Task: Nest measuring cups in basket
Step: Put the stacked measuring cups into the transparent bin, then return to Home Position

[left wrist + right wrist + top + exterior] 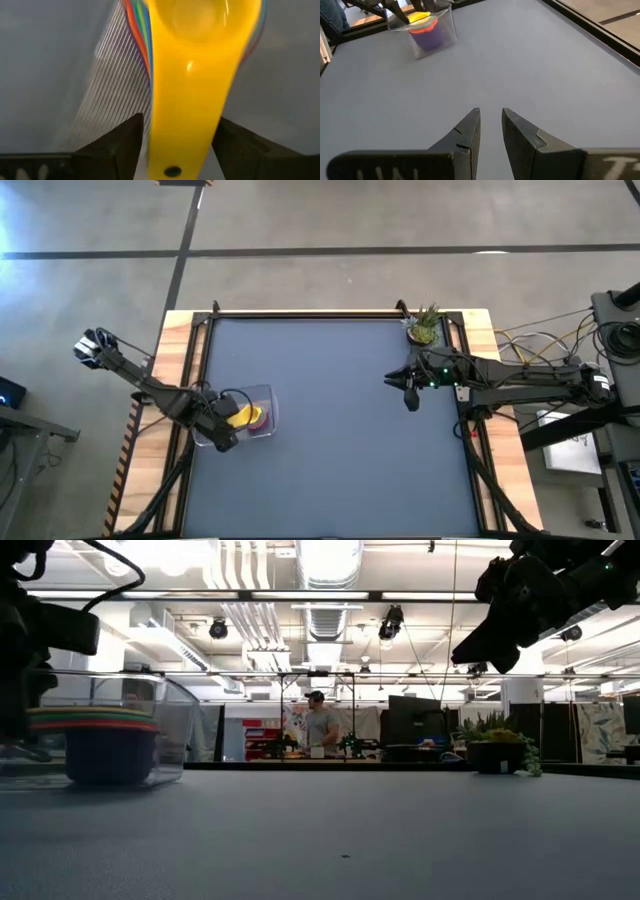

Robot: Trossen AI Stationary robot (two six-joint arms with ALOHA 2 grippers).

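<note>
Nearly done: yellow plastic measuring cup tops nested coloured stack in clear rectangular basket, lower left of high view; left tool parted around its handle, seemingly released; right tool nearly closed, empty.

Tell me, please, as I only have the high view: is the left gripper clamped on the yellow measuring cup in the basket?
Observer: In the left wrist view, the left gripper straddles the handle of the yellow measuring cup, and a thin gap shows beside one of its fingers, so it looks open.
Operator: Thank you. Is the yellow one nested properly?
Observer: The low view shows the stack of cups with level, close-packed rims, resting on the floor of the basket.
Operator: And is the right gripper carrying anything?
Observer: No. In the right wrist view, the right gripper has its fingers close together with nothing between them, above the bare table.
</note>
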